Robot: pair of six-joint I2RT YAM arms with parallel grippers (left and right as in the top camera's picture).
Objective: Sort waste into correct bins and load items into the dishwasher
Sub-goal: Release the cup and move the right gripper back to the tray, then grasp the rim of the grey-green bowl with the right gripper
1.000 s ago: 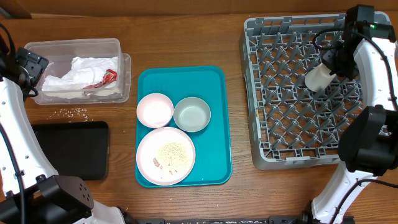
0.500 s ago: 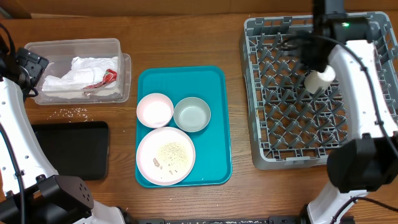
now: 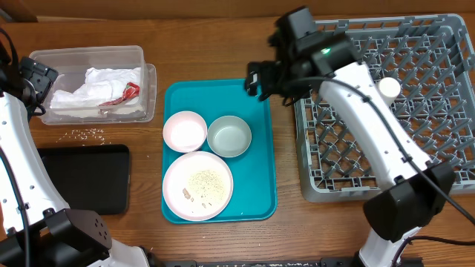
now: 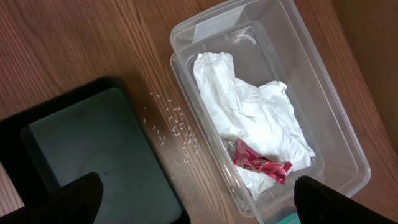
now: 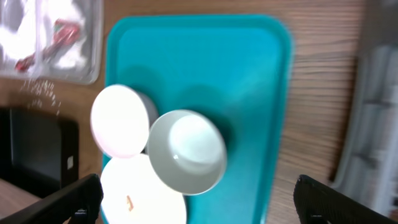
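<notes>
Grained wood table (image 3: pixel 148 237), smooth teal tray (image 3: pixel 256 185), pegged grey rack (image 3: pixel 349 163)

Teal tray (image 3: pixel 261 174) right bare; grey bowl (image 3: pixel 229 136), pink bowl (image 3: pixel 185 130), plate (image 3: pixel 197 185) crowd left

The right arm arches up and to the left, wrist bent downward. The right tool (image 3: pixel 257 78) has its fingers (image 5: pixel 74 198) spread wide, nothing between them. The left tool (image 4: pixel 199 202) hovers at far left, equally wide.

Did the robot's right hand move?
Yes. The right gripper went left, off the rack, leaving the cup there, and now hangs over the teal tray's top edge.
</notes>
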